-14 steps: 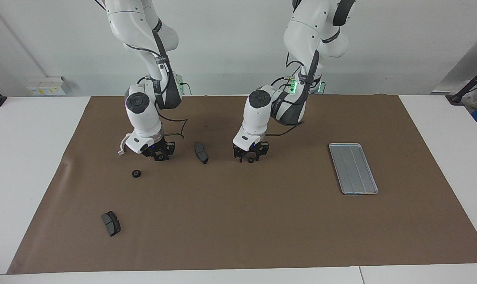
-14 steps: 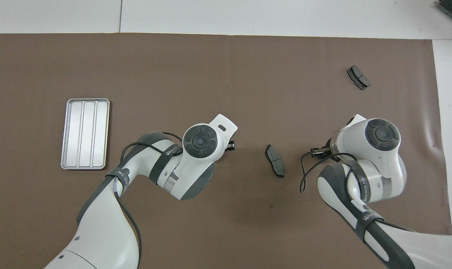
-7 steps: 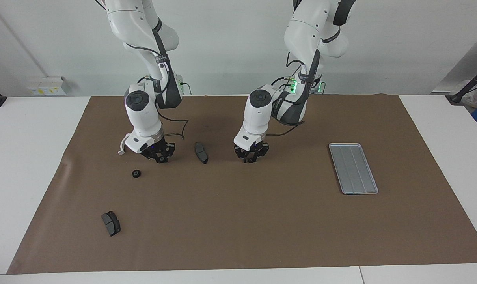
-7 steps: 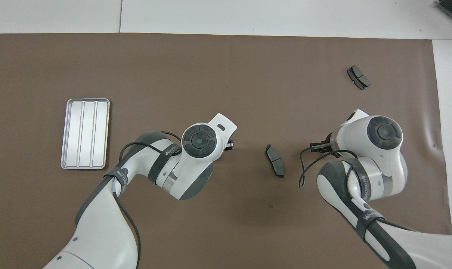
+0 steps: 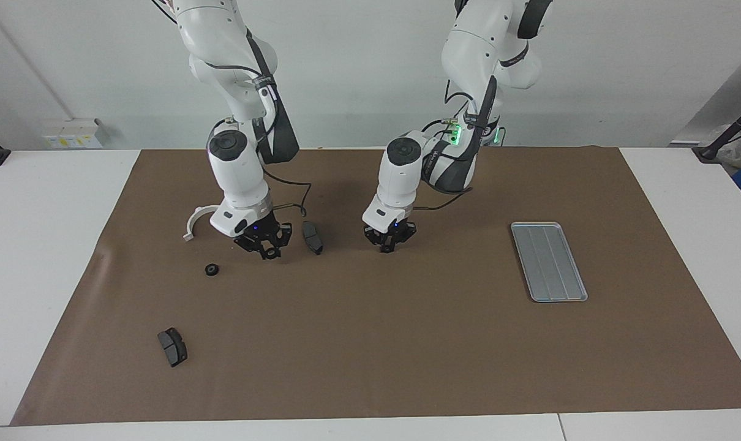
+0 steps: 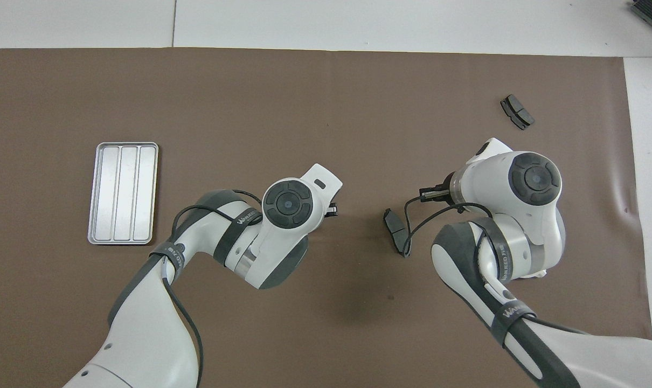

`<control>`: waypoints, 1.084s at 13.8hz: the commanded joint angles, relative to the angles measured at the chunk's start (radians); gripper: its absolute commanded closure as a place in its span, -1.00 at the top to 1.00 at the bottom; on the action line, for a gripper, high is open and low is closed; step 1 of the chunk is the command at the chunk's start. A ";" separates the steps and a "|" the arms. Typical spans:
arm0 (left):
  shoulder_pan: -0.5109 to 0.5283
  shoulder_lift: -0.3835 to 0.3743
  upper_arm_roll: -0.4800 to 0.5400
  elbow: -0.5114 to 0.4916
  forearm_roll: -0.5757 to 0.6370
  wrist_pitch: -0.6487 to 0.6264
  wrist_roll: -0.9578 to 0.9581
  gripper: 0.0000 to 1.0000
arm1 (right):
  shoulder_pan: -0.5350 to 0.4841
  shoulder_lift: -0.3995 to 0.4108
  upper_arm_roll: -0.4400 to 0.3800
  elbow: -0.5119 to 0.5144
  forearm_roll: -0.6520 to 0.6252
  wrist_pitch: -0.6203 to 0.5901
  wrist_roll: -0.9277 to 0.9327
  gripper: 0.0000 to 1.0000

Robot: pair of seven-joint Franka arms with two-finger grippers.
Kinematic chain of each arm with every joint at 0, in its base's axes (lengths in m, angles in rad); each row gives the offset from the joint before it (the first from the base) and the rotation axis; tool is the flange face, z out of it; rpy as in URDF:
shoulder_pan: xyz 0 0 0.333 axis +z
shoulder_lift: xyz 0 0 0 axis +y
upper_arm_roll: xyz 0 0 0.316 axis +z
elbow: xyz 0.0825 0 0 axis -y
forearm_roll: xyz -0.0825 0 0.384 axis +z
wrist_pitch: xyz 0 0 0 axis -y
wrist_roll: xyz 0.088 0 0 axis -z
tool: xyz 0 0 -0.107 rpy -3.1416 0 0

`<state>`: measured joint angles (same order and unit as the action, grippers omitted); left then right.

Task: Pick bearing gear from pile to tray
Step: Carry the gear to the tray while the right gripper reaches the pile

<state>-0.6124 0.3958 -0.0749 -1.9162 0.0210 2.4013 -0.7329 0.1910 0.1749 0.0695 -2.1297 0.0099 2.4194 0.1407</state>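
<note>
The silver ribbed tray (image 5: pixel 548 260) lies toward the left arm's end of the mat; it also shows in the overhead view (image 6: pixel 123 192). My left gripper (image 5: pixel 388 245) is low over the mat's middle, shut on a small black gear. My right gripper (image 5: pixel 267 248) hangs a little above the mat beside a dark grey pad (image 5: pixel 312 237), shut on another black gear. A loose black gear (image 5: pixel 211 269) lies farther from the robots than the white half-ring bracket (image 5: pixel 195 221). In the overhead view the loose gear is hidden under the right wrist.
A second dark grey pad (image 5: pixel 172 346) lies far out toward the right arm's end, also in the overhead view (image 6: pixel 516 112). The first pad (image 6: pixel 395 231) lies between the two arms. A brown mat (image 5: pixel 370 343) covers the white table.
My left gripper closed on the gear between its fingers. My right gripper lifted and moved toward the mat's middle, close to the pad, uncovering more of the white bracket.
</note>
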 commanded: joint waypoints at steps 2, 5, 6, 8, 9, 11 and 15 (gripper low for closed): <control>0.003 0.000 0.015 0.000 0.013 -0.007 -0.003 -0.90 | 0.074 0.044 0.001 0.046 0.019 0.015 0.104 -1.00; 0.138 0.017 0.020 0.095 0.013 -0.108 0.076 -0.96 | 0.100 0.057 0.003 0.077 0.019 0.015 0.149 -1.00; 0.193 0.029 0.021 0.129 0.013 -0.149 0.119 -0.96 | 0.113 0.060 0.003 0.077 0.019 0.015 0.154 -1.00; 0.325 0.034 0.021 0.167 0.013 -0.192 0.249 -0.96 | 0.146 0.072 0.003 0.088 0.019 0.017 0.225 -1.00; 0.394 0.034 0.020 0.169 0.013 -0.194 0.306 -0.96 | 0.175 0.086 0.003 0.112 0.019 0.013 0.270 -1.00; 0.518 0.034 0.018 0.167 0.011 -0.197 0.453 -1.00 | 0.244 0.147 0.001 0.193 0.013 0.000 0.376 -1.00; 0.666 0.032 0.018 0.167 0.007 -0.220 0.661 -1.00 | 0.356 0.254 -0.004 0.342 -0.033 -0.062 0.549 -1.00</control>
<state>0.0251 0.4167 -0.0415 -1.7728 0.0210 2.2053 -0.1135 0.5198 0.3594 0.0700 -1.8866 0.0072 2.4026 0.6227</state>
